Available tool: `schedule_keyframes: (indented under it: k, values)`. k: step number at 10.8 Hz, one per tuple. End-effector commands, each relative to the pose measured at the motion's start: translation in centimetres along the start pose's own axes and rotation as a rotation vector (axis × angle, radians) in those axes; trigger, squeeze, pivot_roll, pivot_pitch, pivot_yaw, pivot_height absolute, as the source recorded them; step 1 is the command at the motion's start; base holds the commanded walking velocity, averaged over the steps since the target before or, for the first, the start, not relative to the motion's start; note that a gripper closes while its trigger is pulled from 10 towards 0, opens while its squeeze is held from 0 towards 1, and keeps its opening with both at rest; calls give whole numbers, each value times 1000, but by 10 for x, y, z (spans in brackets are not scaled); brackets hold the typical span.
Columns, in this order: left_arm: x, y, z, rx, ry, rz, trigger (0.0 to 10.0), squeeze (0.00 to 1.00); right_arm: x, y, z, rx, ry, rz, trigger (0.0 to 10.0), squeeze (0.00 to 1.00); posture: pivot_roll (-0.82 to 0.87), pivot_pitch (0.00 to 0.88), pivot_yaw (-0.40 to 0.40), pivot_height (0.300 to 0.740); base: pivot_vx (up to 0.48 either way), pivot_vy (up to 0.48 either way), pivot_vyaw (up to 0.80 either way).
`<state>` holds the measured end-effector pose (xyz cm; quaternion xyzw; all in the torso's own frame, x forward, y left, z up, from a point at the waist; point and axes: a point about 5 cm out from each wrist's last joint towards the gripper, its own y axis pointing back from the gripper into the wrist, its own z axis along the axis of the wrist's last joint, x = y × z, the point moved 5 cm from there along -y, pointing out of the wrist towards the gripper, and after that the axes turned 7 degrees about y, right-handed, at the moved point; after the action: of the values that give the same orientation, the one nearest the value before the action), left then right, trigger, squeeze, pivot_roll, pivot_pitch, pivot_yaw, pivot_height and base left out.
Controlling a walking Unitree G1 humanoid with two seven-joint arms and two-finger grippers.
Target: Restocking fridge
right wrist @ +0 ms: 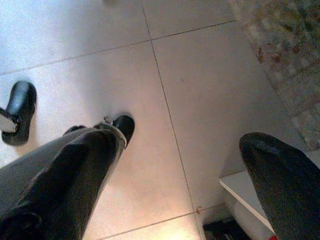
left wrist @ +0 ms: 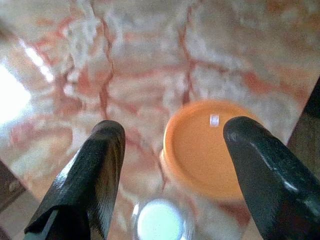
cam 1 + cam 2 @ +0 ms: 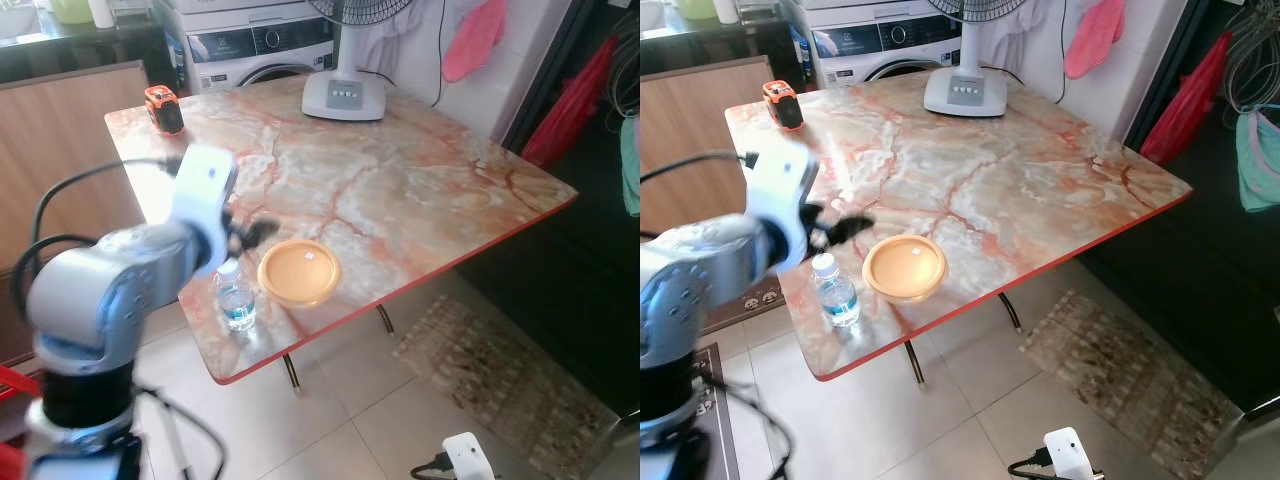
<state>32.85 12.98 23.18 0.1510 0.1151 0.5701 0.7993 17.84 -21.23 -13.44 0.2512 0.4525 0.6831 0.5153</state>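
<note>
While the left end effector (image 2: 170,145) hovers wide, the clear bottle (image 3: 236,297) stands white-capped.

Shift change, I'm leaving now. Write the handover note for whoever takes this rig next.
Left gripper: open, empty, hovering above the water bottle near the table front edge.
Right gripper: open, idle, hanging over the floor.
Orange lidded container sits just beside the bottle, on its right.
Done: nothing picked up yet.
Left: grasp the bottle, then the container, and carry them to the fridge.
</note>
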Motion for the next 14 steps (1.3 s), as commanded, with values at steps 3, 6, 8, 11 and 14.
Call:
schedule_keyframes:
  k: [3, 6, 8, 11, 14]
  values:
    - [-4, 5, -21, 105, -65, -21, 10000, 0, -4, 1, -3, 17, 22, 2, 10000, 0, 118, 26, -65, 740, 0, 0, 0]
    - [-7, 3, -25, 116, -67, -31, 10000, 0, -5, 1, -3, 19, 35, 7, 10000, 0, 110, 30, -68, 740, 0, 0, 0]
    - [-1, 4, -26, 126, -72, -9, 10000, 0, -4, 1, -3, 20, 42, 16, 10000, 0, 110, 31, -68, 740, 0, 0, 0]
    - [9, 13, -30, 154, -80, 17, 10000, 0, -4, 1, -3, 23, 48, 19, 10000, 0, 117, 33, -69, 740, 0, 0, 0]
    - [11, 11, -34, 169, -93, 23, 10000, 0, -5, 2, -2, 20, 52, 21, 10000, 0, 114, 34, -71, 740, 0, 0, 0]
